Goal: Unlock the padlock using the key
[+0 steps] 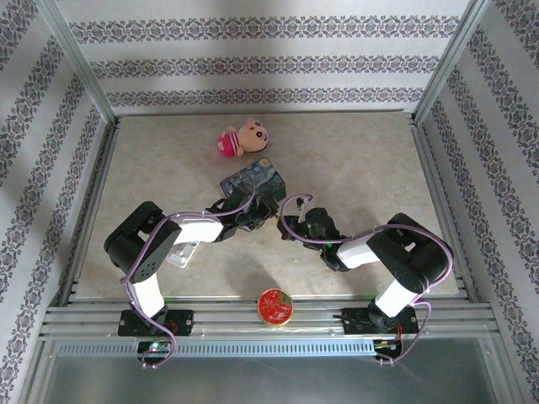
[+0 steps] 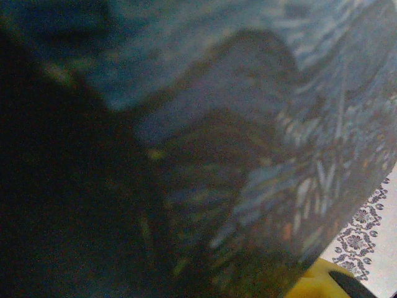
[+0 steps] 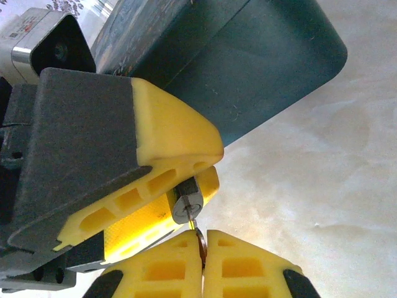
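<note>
Right gripper [image 3: 202, 266] pinches the key [image 3: 200, 243] between pressed fingertips, its tip at the padlock [image 3: 186, 206] keyway. Left gripper [image 3: 208, 174] clamps the padlock mid-table, just near of the blue tin [image 3: 248, 68].

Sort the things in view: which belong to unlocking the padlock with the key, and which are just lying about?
Belong to the job:
- padlock, held in the left gripper
- key, pinched in the right gripper, its tip at the padlock's keyhole

Just lying about:
- blue painted tin
- pink plush toy
- round red tin
</note>
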Controlling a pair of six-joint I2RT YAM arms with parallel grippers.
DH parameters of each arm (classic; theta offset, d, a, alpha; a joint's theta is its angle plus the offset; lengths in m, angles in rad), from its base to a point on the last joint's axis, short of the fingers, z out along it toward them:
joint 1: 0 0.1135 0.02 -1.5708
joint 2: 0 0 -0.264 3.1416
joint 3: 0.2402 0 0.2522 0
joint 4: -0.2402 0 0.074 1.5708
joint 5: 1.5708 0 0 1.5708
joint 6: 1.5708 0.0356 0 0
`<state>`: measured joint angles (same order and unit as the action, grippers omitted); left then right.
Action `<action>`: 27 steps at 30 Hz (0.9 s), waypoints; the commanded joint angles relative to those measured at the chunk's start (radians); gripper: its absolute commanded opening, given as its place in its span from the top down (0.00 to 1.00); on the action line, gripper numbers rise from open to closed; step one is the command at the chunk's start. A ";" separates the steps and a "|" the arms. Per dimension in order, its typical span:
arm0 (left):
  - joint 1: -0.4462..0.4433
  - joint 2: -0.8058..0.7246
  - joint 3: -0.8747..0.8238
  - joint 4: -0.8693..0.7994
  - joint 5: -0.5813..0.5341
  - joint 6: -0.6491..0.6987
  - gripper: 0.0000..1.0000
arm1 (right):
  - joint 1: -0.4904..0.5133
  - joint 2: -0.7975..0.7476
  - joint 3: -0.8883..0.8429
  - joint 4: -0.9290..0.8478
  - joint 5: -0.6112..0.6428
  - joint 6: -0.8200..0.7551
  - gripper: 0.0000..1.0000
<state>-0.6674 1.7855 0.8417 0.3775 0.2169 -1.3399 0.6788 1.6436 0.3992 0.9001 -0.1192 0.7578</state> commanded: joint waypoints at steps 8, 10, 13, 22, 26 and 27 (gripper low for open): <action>-0.028 0.037 -0.033 -0.059 0.140 -0.073 1.00 | -0.031 0.038 0.059 0.074 -0.023 0.028 1.00; -0.028 0.034 -0.034 -0.058 0.138 -0.073 1.00 | -0.034 0.039 0.053 0.077 -0.017 0.034 1.00; -0.029 0.029 -0.037 -0.060 0.133 -0.073 1.00 | -0.037 0.044 0.048 0.086 -0.019 0.041 1.00; -0.033 0.037 -0.030 -0.049 0.140 -0.076 1.00 | -0.061 0.052 0.038 0.110 -0.049 0.071 1.00; -0.037 0.041 -0.031 -0.041 0.146 -0.079 1.00 | -0.064 0.042 0.038 0.111 -0.060 0.075 1.00; -0.038 0.044 -0.033 -0.037 0.146 -0.082 1.00 | -0.064 0.041 0.036 0.111 -0.062 0.076 1.00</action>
<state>-0.6674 1.7866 0.8417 0.3828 0.2108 -1.3415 0.6365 1.6852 0.4198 0.9329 -0.2058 0.8143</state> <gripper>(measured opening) 0.313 0.042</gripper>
